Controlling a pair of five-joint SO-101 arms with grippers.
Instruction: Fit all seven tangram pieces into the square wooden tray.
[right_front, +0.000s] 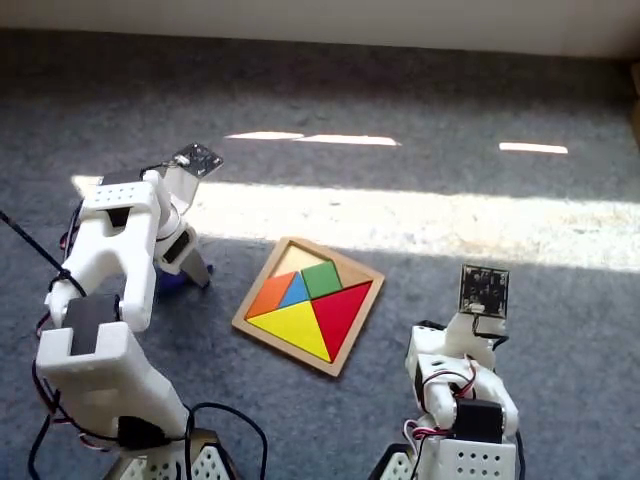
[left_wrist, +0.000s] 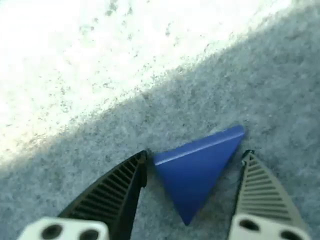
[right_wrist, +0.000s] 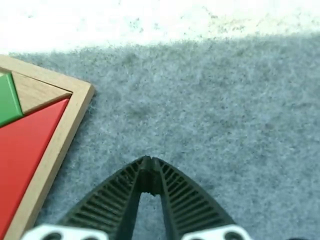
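one tray (right_front: 340, 262), five coloured pieces (right_front: 300, 325) inside, one blue triangle (left_wrist: 192, 175) outside
left claw (left_wrist: 195, 155) spread either side of the blue triangle on the carpet (right_front: 450, 100), at the tray's nine o'clock; right claw (right_wrist: 149, 161) pressed together, empty, near its four o'clock.

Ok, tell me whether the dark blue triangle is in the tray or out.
Out. The dark blue triangle lies on the carpet between the open fingers of the left gripper, away from the tray.
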